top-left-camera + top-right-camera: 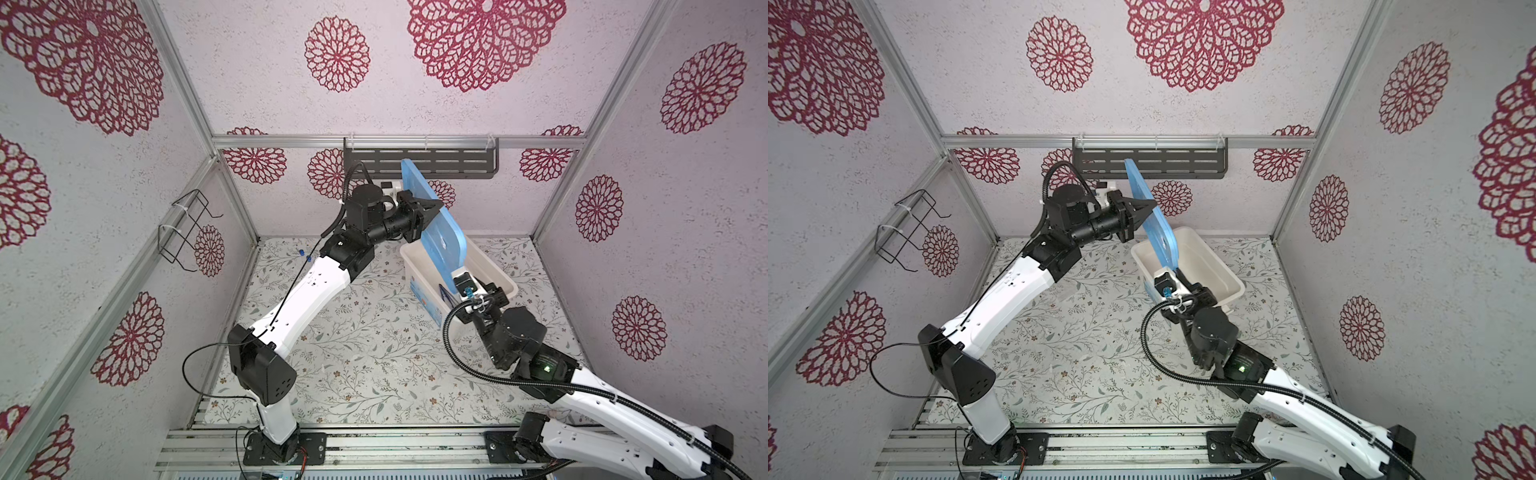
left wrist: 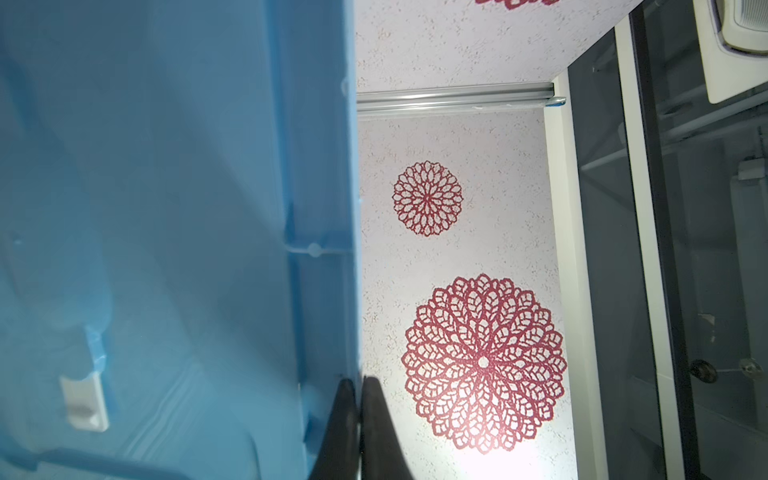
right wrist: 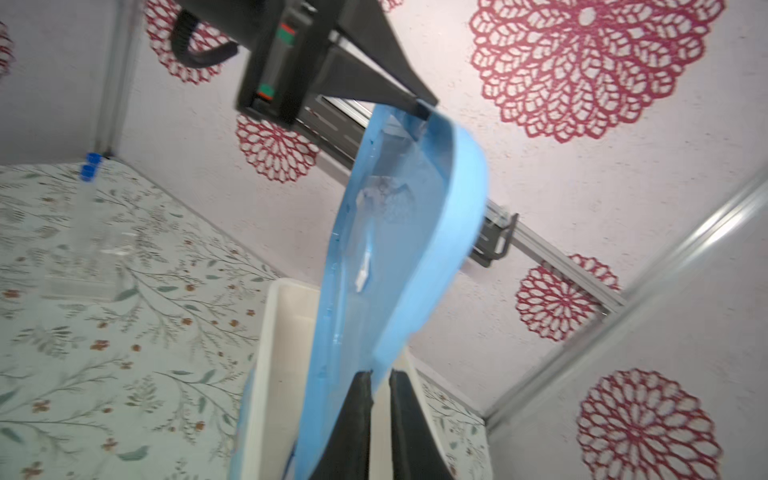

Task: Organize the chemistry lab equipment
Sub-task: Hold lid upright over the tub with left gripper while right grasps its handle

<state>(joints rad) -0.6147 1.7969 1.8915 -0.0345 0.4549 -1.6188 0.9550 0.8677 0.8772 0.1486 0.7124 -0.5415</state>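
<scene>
Right gripper (image 3: pixel 377 374) straddles the flat light-blue plastic lid's (image 3: pixel 399 249) lower rim, jaws nearly together; I cannot tell if they grip. Left gripper (image 1: pixel 436 206) clamps its upper edge. Two clear blue-capped tubes (image 1: pixel 303 254) sit at the floral surface's (image 1: pixel 374 353) far-left corner: probably light, slick, prone to roll; I'd pinch mid-body.

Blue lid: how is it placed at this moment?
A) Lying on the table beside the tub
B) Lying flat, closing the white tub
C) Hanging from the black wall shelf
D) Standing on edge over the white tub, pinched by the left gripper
D: in a top view the lid stands on edge over the open tub, with the left gripper shut on its rim.
</scene>
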